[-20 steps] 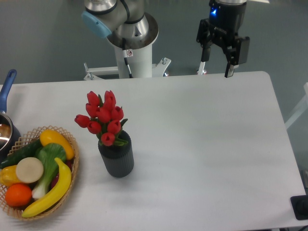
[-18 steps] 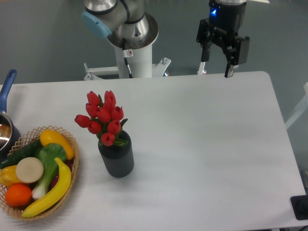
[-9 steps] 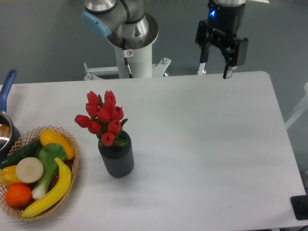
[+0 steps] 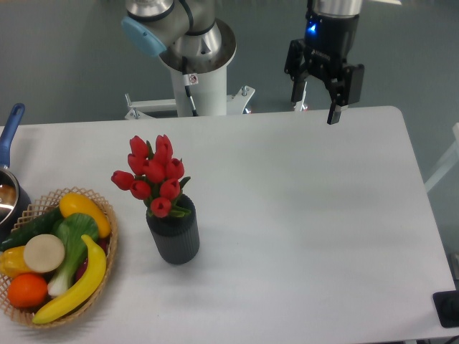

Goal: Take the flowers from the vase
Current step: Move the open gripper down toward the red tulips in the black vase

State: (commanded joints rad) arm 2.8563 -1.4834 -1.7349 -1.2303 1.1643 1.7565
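Red tulip buds make up the flowers (image 4: 154, 175), which stand upright in the vase (image 4: 173, 237), a short dark ribbed cylinder on the white table (image 4: 301, 215), left of centre. My gripper (image 4: 314, 111) hangs above the table's far edge, to the right, well apart from the flowers. Its two dark fingers point downward with a clear gap between them, spread wide and holding nothing. A blue light glows on the wrist above. Near the vase, on its left, a wicker basket (image 4: 107, 265) holds fruit and vegetables. A blue-handled pot (image 4: 8, 172) sits at the table's left edge.
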